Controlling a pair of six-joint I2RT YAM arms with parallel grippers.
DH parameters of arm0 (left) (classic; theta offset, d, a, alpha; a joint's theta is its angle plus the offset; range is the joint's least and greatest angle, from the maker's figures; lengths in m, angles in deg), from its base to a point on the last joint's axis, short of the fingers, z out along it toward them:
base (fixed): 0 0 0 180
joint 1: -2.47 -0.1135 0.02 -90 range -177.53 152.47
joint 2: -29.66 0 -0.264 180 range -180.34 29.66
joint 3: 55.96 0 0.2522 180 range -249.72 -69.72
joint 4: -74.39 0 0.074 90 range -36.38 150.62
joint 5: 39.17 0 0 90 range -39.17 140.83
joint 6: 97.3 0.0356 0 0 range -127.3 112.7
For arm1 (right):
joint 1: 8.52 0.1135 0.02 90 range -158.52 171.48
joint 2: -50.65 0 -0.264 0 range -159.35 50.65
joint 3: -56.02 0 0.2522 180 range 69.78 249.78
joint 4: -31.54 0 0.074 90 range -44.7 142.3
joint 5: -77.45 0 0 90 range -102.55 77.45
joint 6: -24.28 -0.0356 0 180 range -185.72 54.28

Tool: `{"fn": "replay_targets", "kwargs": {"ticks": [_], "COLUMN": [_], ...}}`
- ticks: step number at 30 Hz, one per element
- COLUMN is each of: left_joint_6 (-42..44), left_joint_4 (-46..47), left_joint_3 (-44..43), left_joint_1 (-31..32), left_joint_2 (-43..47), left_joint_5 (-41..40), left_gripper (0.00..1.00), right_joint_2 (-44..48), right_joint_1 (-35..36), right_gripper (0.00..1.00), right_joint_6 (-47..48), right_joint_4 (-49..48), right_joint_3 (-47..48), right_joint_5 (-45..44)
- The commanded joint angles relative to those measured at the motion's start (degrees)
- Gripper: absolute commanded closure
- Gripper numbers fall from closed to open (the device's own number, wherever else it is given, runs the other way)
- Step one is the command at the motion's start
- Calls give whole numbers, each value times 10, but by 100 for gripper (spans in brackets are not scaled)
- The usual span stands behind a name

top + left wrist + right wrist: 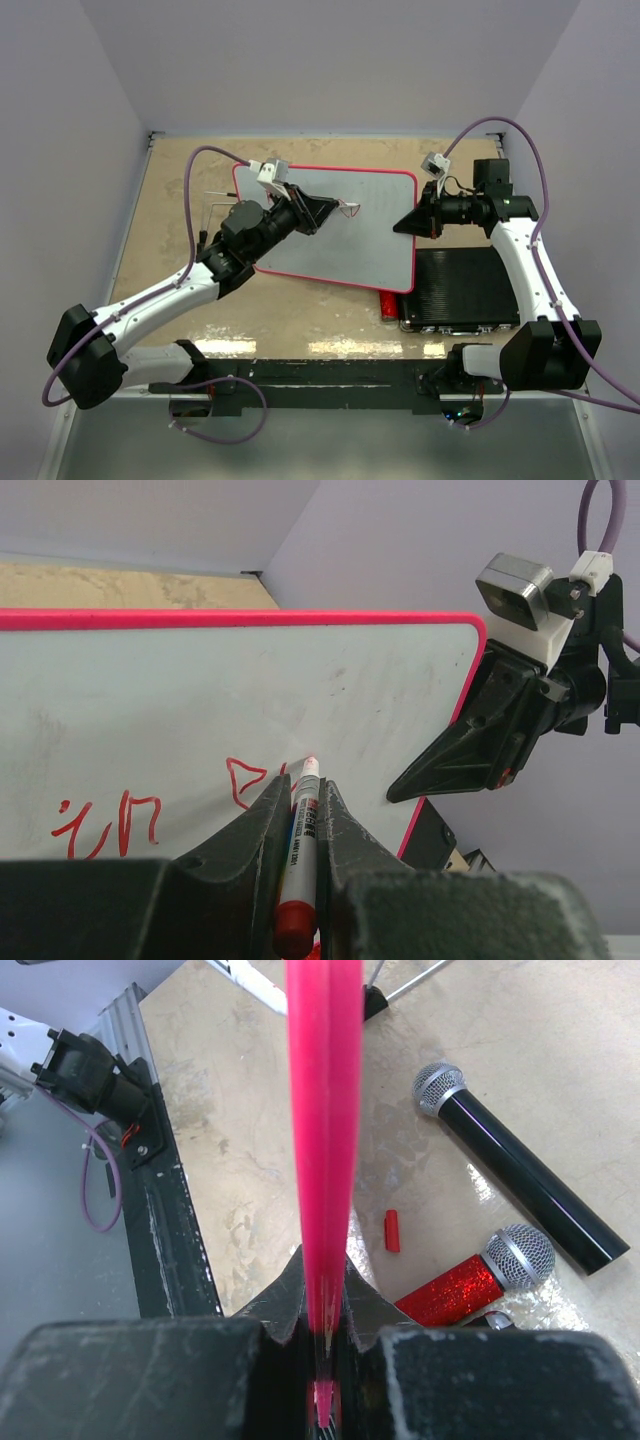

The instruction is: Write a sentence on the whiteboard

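**One whiteboard, gripped at its edge and under the pen**

The single whiteboard (340, 235) sat in the middle of the surface (180, 200) between your two arms, red frame all round. Its right edge was raised off the tabletop. On its face the sentence (110, 820) showed only in part: the left wrist view caught three red strokes, two that read like "in" and one triangular shape to their right.

Your left end effector (300, 792) was closed tight on one marker (300, 850), a white barrel with a red end. The marker's tip was at the board just right of the triangular stroke; whether it touched, you could not tell.

Your right end effector (325, 1275) was clamped on the board's right edge, so its own camera saw the frame edge-on as one pink band.

Past that edge two microphones lay on the surface, one black (520, 1185) and one red glitter (465, 1288), with one small red cap (392, 1230) between them and the board. One black ribbed case (470, 290) lay beside the board's near right corner.
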Motion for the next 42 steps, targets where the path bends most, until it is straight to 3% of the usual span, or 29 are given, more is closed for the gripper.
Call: {"fn": "replay_targets", "kwargs": {"ticks": [1, 17, 42], "left_joint_6": [23, 17, 0], "left_joint_4": [9, 17, 50], "left_joint_3": [-33, 53, 117], "left_joint_1": [-9, -18, -20], "left_joint_2": [-5, 87, 137], "left_joint_5": [-8, 77, 79], "left_gripper": [100, 100, 100], "right_joint_2": [25, 32, 31], "right_joint_1": [2, 2, 3], "right_gripper": [100, 100, 100], "right_joint_6": [13, 9, 11], "right_joint_4": [-35, -42, -42], "right_joint_3": [7, 1, -2], "right_joint_5": [27, 26, 27]}}
